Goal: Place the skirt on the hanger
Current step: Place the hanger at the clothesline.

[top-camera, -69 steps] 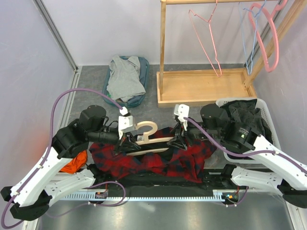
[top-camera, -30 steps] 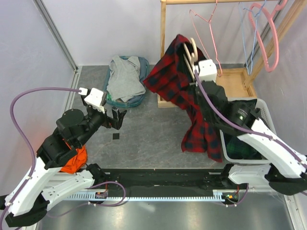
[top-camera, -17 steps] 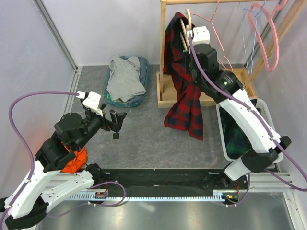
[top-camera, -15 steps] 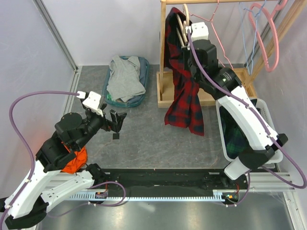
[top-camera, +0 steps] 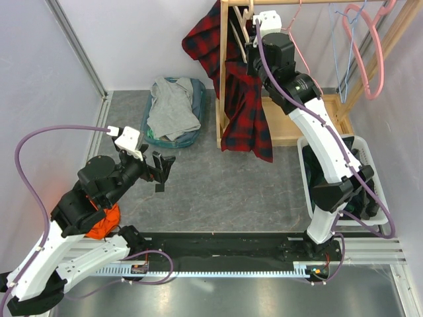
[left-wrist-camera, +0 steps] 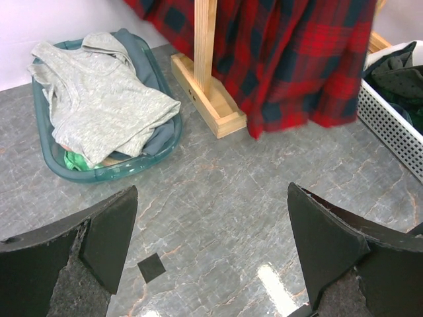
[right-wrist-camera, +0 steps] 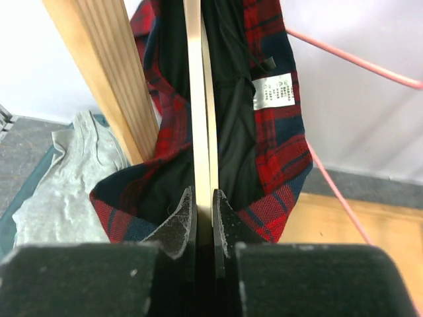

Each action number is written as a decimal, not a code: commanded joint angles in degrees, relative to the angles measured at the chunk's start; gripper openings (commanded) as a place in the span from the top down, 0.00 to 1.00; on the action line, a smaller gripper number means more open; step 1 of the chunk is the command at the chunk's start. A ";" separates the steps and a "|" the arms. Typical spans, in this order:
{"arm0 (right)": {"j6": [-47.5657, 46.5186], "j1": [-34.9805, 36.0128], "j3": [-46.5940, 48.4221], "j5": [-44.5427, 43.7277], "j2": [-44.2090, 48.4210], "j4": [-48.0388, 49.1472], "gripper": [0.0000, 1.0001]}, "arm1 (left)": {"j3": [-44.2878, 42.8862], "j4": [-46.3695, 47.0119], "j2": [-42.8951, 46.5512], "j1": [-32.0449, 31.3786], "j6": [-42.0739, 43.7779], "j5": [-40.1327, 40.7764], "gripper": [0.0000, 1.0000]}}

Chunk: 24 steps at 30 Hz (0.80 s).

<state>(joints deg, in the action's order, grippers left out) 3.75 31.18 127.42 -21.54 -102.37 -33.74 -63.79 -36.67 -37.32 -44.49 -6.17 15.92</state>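
The red plaid skirt [top-camera: 244, 112] hangs from a pale wooden hanger [top-camera: 249, 30] high up at the wooden rack's left post. My right gripper [top-camera: 254, 38] is shut on the hanger. In the right wrist view the hanger [right-wrist-camera: 200, 99] stands edge-on between the fingers of that gripper [right-wrist-camera: 201, 193], with the skirt [right-wrist-camera: 277, 145] draped on both sides. My left gripper [top-camera: 163, 165] hovers open over the grey floor at the left, holding nothing. Its wrist view shows the gripper [left-wrist-camera: 211, 191] wide apart and the skirt's hem [left-wrist-camera: 291, 59] beyond it.
The wooden rack [top-camera: 284, 119] holds pink wire hangers [top-camera: 291, 59] and a blue one [top-camera: 340, 59]. A teal basket [top-camera: 193, 135] with a grey top sits at back left. A white basket [top-camera: 309, 172] of dark clothes stands at right. A small black square [left-wrist-camera: 151, 267] marks the floor.
The right arm has lifted the hanger and skirt from the near floor up to the rack's top. The left gripper let go of the hanger, drew back left, and now holds still, open.
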 commanded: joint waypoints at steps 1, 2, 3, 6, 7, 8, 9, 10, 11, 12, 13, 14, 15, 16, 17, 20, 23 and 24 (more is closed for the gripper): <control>0.73 -1.03 5.65 4.57 -2.22 8.51 1.00 | 0.33 1.69 0.41 -0.16 -2.44 -0.81 0.01; 0.73 -1.12 5.56 5.19 -2.48 8.51 1.00 | 0.42 1.60 0.41 -0.16 -2.53 -0.81 0.00; 0.82 -1.12 5.39 6.67 -2.75 8.51 1.00 | 0.42 1.51 0.41 -0.16 -2.61 -0.63 0.01; 1.08 -1.12 4.25 8.26 -3.01 8.42 1.00 | 0.51 1.60 0.06 -0.16 -3.14 0.33 0.00; 1.00 -1.12 3.90 8.44 -3.01 8.16 1.00 | 0.60 1.51 -0.38 -0.16 -3.58 0.60 0.01; 1.08 -1.12 3.20 8.79 -2.93 8.16 1.00 | 0.51 1.51 -0.73 -0.16 -3.84 0.95 0.00; 0.82 -1.21 2.76 9.23 -2.40 8.16 1.00 | 0.60 1.33 -0.91 -0.16 -4.02 1.30 0.01; 0.82 -1.21 2.40 8.97 -1.96 8.16 1.00 | 0.60 1.42 -1.17 -0.16 -4.63 1.39 0.01; 0.91 -1.12 1.96 8.97 -1.70 8.16 1.00 | 0.77 1.42 -1.96 -0.16 -4.98 1.57 0.01; 0.82 -1.12 1.79 8.62 -0.65 8.25 0.99 | 0.77 1.51 -2.14 -0.16 -5.34 1.92 0.01; 1.00 -1.12 1.52 7.40 -0.03 8.51 0.78 | 1.03 1.51 -2.58 -0.16 -6.12 2.27 0.01; 1.08 -1.29 1.61 6.78 0.58 8.42 0.62 | 1.30 1.51 -3.10 -0.16 -6.57 2.53 0.01; 1.17 -1.12 1.43 6.43 2.16 8.42 0.37 | 1.56 1.51 -3.54 -0.16 -7.44 3.32 0.01; 1.26 -1.12 1.17 4.86 3.04 8.77 0.28 | 1.74 1.51 -3.81 -0.16 -7.88 3.59 0.01; 1.52 -1.12 0.04 4.14 4.27 9.12 0.22 | 2.09 1.51 -4.51 -0.16 -8.24 3.76 0.01; 2.05 -1.12 -4.87 3.52 10.50 11.40 0.02 | 2.61 1.60 -5.57 -0.16 -9.64 4.12 0.01; 3.54 -1.03 -11.89 4.83 18.24 13.25 0.02 | 3.23 2.21 -6.53 -0.16 -10.26 3.94 0.01; 3.98 -1.12 -14.10 5.54 22.43 13.61 0.02 | 3.41 2.47 -6.88 -0.16 -10.70 4.20 0.01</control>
<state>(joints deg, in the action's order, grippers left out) 5.54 30.00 119.26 -16.56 -92.36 -26.13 -61.01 -36.67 -43.29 -44.49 -13.32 18.17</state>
